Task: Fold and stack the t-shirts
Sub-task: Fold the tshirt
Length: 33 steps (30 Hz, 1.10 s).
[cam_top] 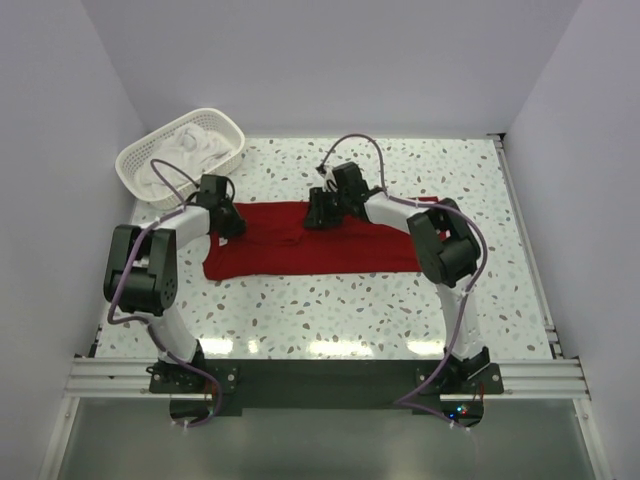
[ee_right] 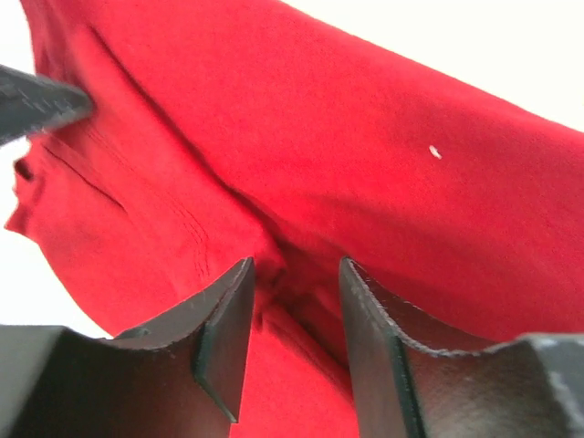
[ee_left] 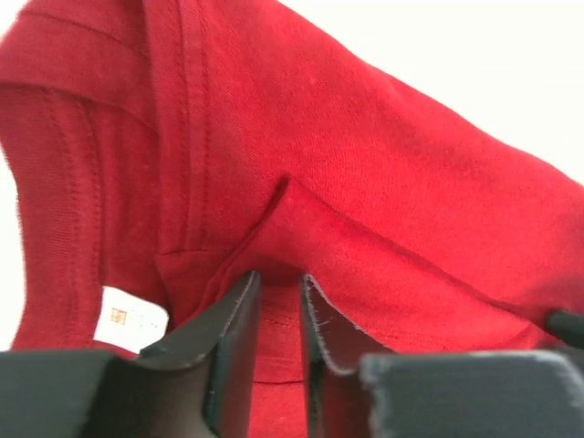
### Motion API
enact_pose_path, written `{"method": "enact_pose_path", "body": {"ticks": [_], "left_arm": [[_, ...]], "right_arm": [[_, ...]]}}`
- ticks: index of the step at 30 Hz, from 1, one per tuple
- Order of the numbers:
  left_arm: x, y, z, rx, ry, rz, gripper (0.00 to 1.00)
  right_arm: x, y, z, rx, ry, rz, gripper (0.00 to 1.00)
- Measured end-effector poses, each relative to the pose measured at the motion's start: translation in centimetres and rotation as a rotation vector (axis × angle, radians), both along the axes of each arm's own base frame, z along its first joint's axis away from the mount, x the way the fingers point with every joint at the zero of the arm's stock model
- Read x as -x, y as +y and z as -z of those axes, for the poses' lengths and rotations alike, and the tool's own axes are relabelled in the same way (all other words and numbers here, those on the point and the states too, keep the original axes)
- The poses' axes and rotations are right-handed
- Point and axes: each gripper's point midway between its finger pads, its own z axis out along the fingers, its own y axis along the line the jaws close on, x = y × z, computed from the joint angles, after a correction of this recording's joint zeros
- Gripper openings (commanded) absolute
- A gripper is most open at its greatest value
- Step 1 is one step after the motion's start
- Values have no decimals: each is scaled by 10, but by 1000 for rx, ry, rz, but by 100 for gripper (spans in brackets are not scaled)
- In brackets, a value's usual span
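The deep red t-shirt point(cam_top: 320, 250) lies as a long band across the middle of the table. My left gripper point(cam_top: 232, 222) is at its left end, by the collar. In the left wrist view its jaws point(ee_left: 280, 278) stand narrowly apart, opening around a raised fold of red cloth point(ee_left: 365, 182), with the white neck label point(ee_left: 132, 319) just to their left. My right gripper point(cam_top: 318, 212) is at the shirt's far edge near the middle. Its jaws point(ee_right: 297, 265) are part open around a bunched ridge of red cloth point(ee_right: 365, 137). White t-shirts point(cam_top: 195, 148) lie in the basket.
The white plastic lattice basket point(cam_top: 135, 165) stands at the far left corner, close behind my left arm. The speckled table point(cam_top: 330, 310) shows in front of the shirt. White walls close in the left, far and right sides.
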Motion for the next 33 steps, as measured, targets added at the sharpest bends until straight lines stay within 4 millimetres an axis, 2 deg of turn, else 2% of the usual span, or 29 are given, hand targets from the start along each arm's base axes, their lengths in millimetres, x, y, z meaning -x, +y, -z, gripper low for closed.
{"method": "enact_pose_path", "body": {"ticks": [5, 9, 11, 13, 15, 18, 20, 23, 27, 30, 33], "left_arm": [[2, 7, -14, -40, -6, -4, 39], [5, 10, -43, -64, -46, 10, 45], [10, 10, -59, -77, -72, 21, 48], [15, 9, -74, -85, -104, 33, 49], [23, 7, -80, -93, -120, 47, 49], [41, 5, -66, -96, -86, 66, 49], [56, 5, -43, -99, -21, 75, 49], [72, 6, -15, -102, 67, 83, 49], [78, 7, 5, -109, 131, 87, 49], [63, 7, 4, -126, 136, 98, 50], [36, 5, 4, -151, 124, 125, 51]], "right_arm": [[6, -32, -19, 144, -78, 18, 56], [14, -74, -48, 275, -169, 77, 61], [23, -99, -54, 333, -190, 112, 64], [36, -122, -52, 388, -185, 144, 65], [49, -144, -41, 447, -160, 170, 65], [67, -168, -18, 529, -100, 190, 66], [82, -181, -3, 580, -53, 193, 66], [99, -191, 10, 623, 3, 195, 67], [116, -191, 18, 642, 40, 180, 67], [140, -177, 19, 645, 50, 125, 67], [180, -158, 19, 631, 72, 34, 67]]}}
